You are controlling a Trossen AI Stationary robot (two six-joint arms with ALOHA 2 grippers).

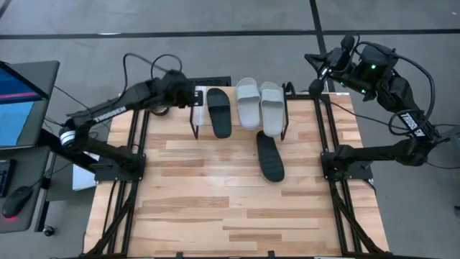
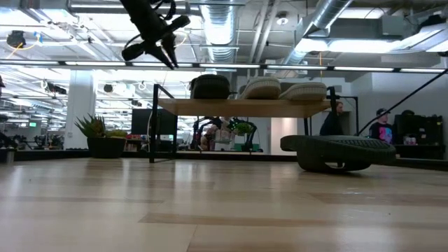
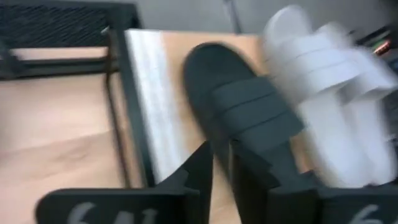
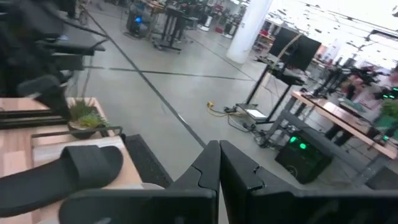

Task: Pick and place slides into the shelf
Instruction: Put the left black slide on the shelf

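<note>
The shelf (image 1: 202, 119) stands at the table's far edge. On its plank top (image 2: 245, 106) lie one black slide (image 1: 219, 111) and two light grey slides (image 1: 248, 102) (image 1: 272, 106), side by side on their soles. The second black slide (image 1: 269, 155) lies sole up on the table just in front of the shelf's right part, and shows in the low view (image 2: 336, 152). My left gripper (image 1: 190, 96) hangs shut above the shelf's left end, well clear of it (image 2: 166, 50), beside the black slide (image 3: 242, 106). My right gripper (image 1: 320, 75) is shut, raised beyond the table's far right corner.
A laptop (image 1: 18, 101) and a mouse (image 1: 16, 201) sit left of the table. Black frame rails (image 1: 133, 165) (image 1: 334, 165) run along the table's left and right sides. Bare wood lies between the shelf and the near edge. People stand in the room behind (image 2: 381, 129).
</note>
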